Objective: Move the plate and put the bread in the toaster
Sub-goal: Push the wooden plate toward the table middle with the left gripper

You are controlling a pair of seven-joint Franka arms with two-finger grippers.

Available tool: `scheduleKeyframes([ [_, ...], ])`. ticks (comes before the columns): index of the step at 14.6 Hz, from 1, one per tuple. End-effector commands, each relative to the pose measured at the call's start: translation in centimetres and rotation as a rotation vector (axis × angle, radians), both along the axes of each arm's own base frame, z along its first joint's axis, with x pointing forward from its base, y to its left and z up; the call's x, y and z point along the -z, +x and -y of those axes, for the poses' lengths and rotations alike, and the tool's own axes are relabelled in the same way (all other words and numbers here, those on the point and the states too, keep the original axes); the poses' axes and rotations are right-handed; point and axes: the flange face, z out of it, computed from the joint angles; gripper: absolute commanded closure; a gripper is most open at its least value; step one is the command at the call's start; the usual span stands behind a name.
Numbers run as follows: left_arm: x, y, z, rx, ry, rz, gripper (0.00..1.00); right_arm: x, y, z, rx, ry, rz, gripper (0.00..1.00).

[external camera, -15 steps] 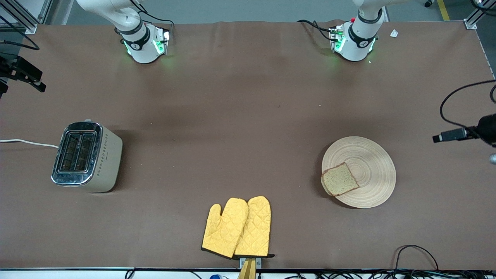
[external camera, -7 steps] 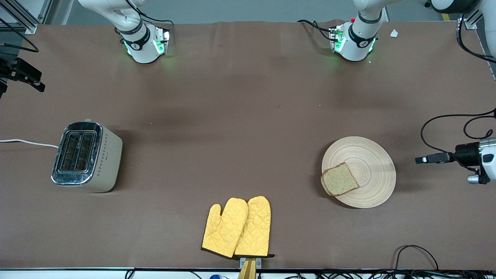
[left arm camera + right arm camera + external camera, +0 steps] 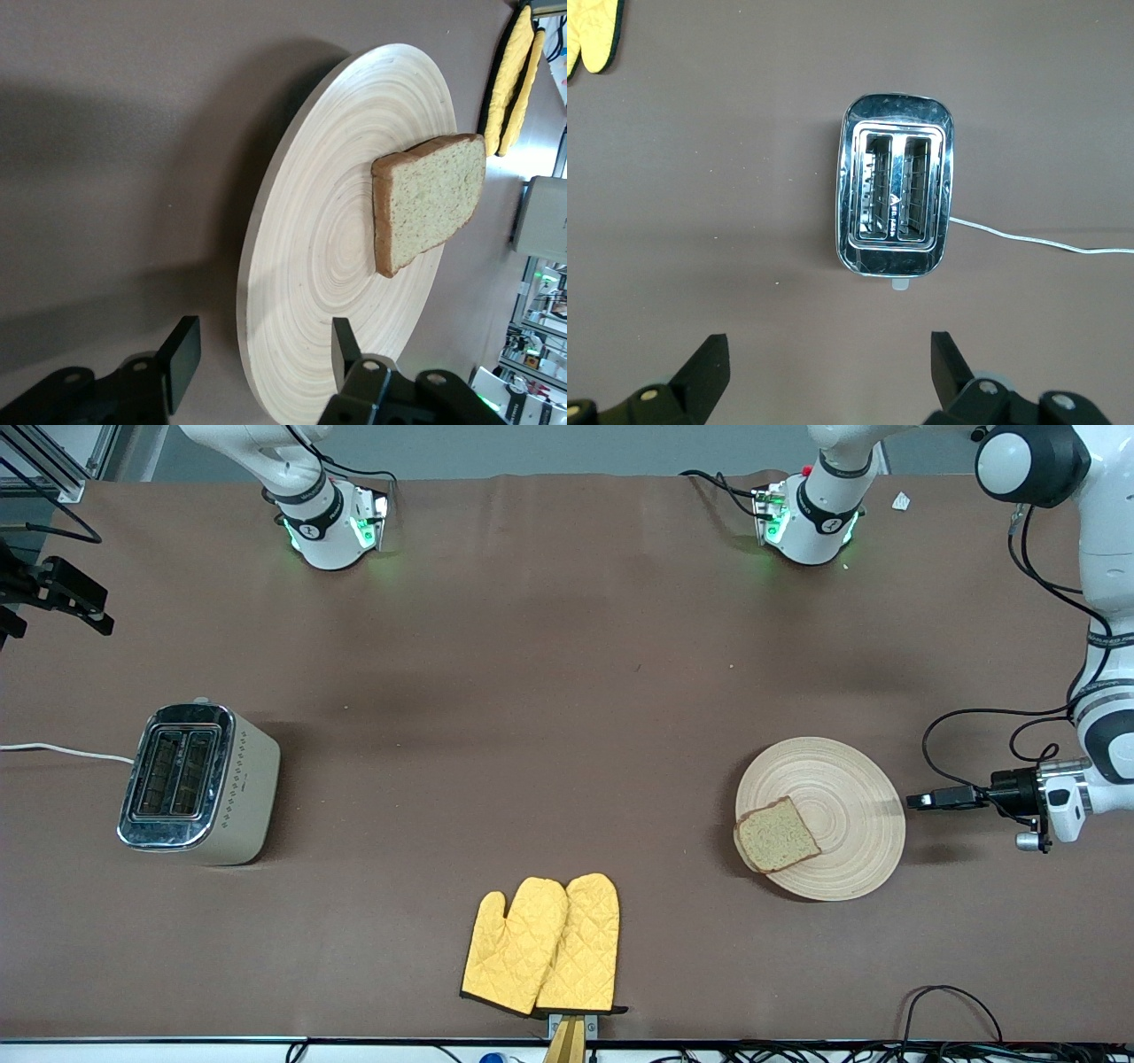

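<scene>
Nothing's done yet — your bread point(image 3: 777, 834) lies on the plate point(image 3: 842, 797), toaster point(image 3: 197, 783) empty. Left gripper point(image 3: 921, 800) beside the plate's rim, jaws apart; right gripper point(image 3: 824, 365) waits above the toaster, jaws apart.

We see the bread point(image 3: 777, 834) on the plate point(image 3: 842, 797), toward the left arm's end of the table point(image 3: 567, 691). The toaster point(image 3: 199, 784) stands toward the right arm's end; the oven mitts point(image 3: 542, 943) lie between them, nearer the front camera.
</scene>
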Motion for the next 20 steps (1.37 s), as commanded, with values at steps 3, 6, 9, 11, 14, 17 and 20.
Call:
scheduleKeyframes([
  [3, 2.4, 0.1, 0.1, -0.002, -0.046, 0.021, 0.44, 0.0, -0.3, -0.2, -0.008, 0.008, -0.014, 0.0],
  [6, 3.4, -0.1, 0.4, 0.011, -0.054, 0.023, 0.52, 0.1, -0.5, -0.9, -0.018, 0.009, -0.028, 0.0],
  [9, 4.1, -0.3, 0.4, 0.027, -0.061, 0.035, 0.68, 0.4, -0.5, -0.6, -0.012, 0.009, -0.039, 0.0],
  [11, 4.2, -0.3, 0.4, 0.026, -0.06, 0.033, 0.78, 0.4, -0.7, -0.4, -0.006, 0.01, -0.052, 0.0],
  [14, 4.2, -0.3, 0.4, 0.033, -0.061, 0.042, 0.93, 0.6, -0.7, -0.1, -0.002, 0.011, -0.059, 0.0],
  [17, 3.4, 0.4, 0.8, 0.07, -0.062, 0.09, 1.0, 0.7, -0.6, -0.2, -0.002, 0.01, -0.059, 0.0],
  [20, 0.9, 1.9, 5.2, 0.135, -0.144, 0.115, 1.0, 1.1, -0.6, -0.3, 0.026, 0.012, -0.067, 0.0],
])
